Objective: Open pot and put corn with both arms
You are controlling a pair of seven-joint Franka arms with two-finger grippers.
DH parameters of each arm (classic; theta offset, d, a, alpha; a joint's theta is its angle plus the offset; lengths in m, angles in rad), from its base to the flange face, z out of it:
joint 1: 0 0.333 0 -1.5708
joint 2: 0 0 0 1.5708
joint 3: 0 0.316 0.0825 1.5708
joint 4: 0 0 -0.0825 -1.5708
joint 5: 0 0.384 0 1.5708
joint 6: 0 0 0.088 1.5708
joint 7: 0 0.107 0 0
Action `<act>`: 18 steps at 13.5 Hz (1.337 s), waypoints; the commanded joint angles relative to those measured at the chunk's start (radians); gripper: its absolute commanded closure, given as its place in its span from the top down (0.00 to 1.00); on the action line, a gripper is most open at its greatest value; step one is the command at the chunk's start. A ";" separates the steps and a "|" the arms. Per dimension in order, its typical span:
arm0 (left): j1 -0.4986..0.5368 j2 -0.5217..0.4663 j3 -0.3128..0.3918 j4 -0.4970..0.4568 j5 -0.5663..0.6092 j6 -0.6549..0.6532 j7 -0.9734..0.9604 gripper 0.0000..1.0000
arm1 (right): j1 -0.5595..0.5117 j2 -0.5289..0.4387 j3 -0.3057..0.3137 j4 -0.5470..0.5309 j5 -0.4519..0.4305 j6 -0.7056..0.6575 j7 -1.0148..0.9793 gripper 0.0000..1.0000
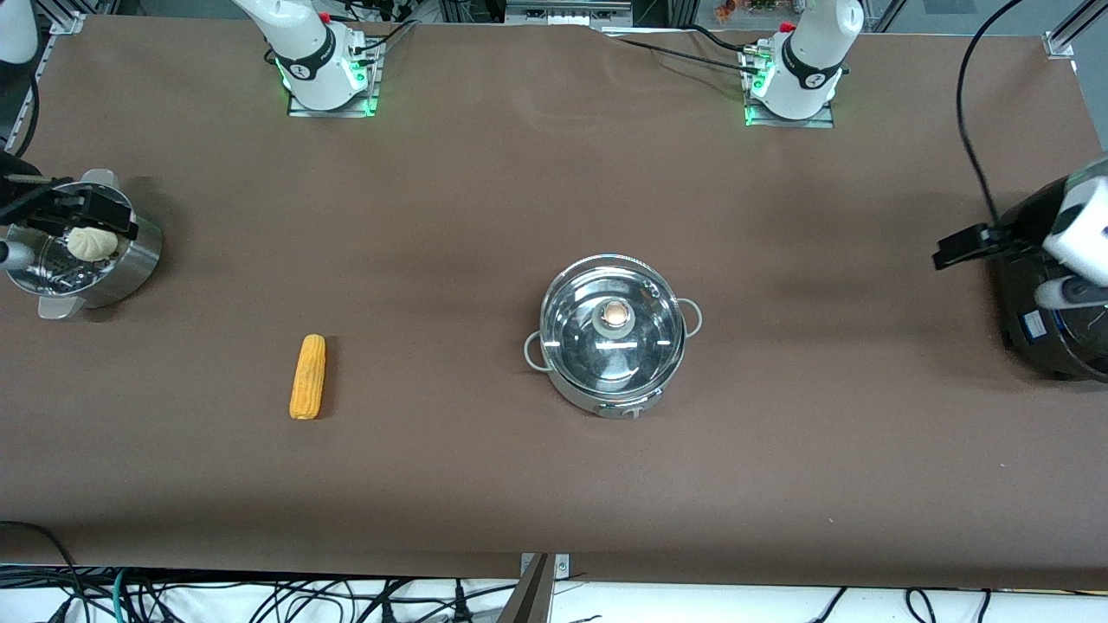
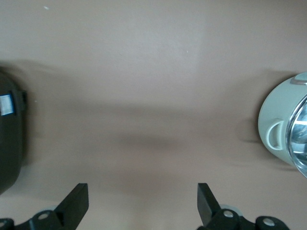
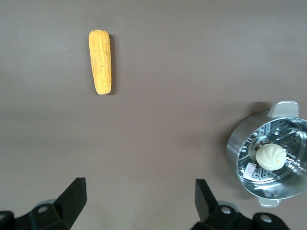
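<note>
The stainless-steel pot [image 1: 613, 333] stands near the middle of the table with its glass lid [image 1: 645, 333] on and the lid's knob [image 1: 615, 316] up. Its edge and one loop handle show in the left wrist view [image 2: 280, 129]. The corn [image 1: 308, 376] lies on the brown table toward the right arm's end, and also shows in the right wrist view [image 3: 100, 62]. My right gripper [image 3: 140, 189] is open and empty, up over the table by the steamer. My left gripper [image 2: 142, 191] is open and empty, up over bare table between the black cooker and the pot.
A perforated steel steamer [image 1: 130, 260] with a white bun [image 1: 91, 242] stands at the right arm's end; it also shows in the right wrist view [image 3: 240, 143]. A large black cooker [image 1: 1039, 311] stands at the left arm's end. A black cable runs to the left arm.
</note>
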 commanded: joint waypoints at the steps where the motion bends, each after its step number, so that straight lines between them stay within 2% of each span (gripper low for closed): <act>1: -0.005 0.008 0.000 0.028 0.028 -0.012 0.036 1.00 | 0.010 0.056 0.003 0.024 -0.003 0.037 -0.002 1.00; 3: -0.014 0.003 -0.009 0.029 0.026 -0.014 0.087 1.00 | 0.014 0.107 0.003 0.024 0.000 0.074 -0.001 1.00; 6: -0.060 0.009 -0.058 0.032 0.012 -0.020 -0.057 1.00 | 0.070 0.204 0.003 0.024 0.055 0.180 0.022 1.00; 8: -0.129 0.043 -0.089 0.051 0.002 -0.017 -0.153 1.00 | 0.071 0.282 0.003 0.022 0.099 0.244 0.062 1.00; 11: -0.253 0.133 -0.092 0.126 -0.058 -0.014 -0.327 1.00 | 0.097 0.369 0.003 0.022 0.103 0.354 0.064 1.00; 13: -0.345 0.228 -0.091 0.213 -0.060 -0.013 -0.419 0.99 | 0.111 0.424 0.003 0.022 0.106 0.419 0.064 1.00; 15: -0.411 0.331 -0.091 0.316 -0.060 -0.003 -0.610 0.99 | 0.120 0.478 0.003 0.016 0.106 0.486 0.064 1.00; 18: -0.458 0.399 -0.091 0.327 -0.060 0.099 -0.684 1.00 | 0.134 0.541 0.003 0.013 0.107 0.580 0.064 1.00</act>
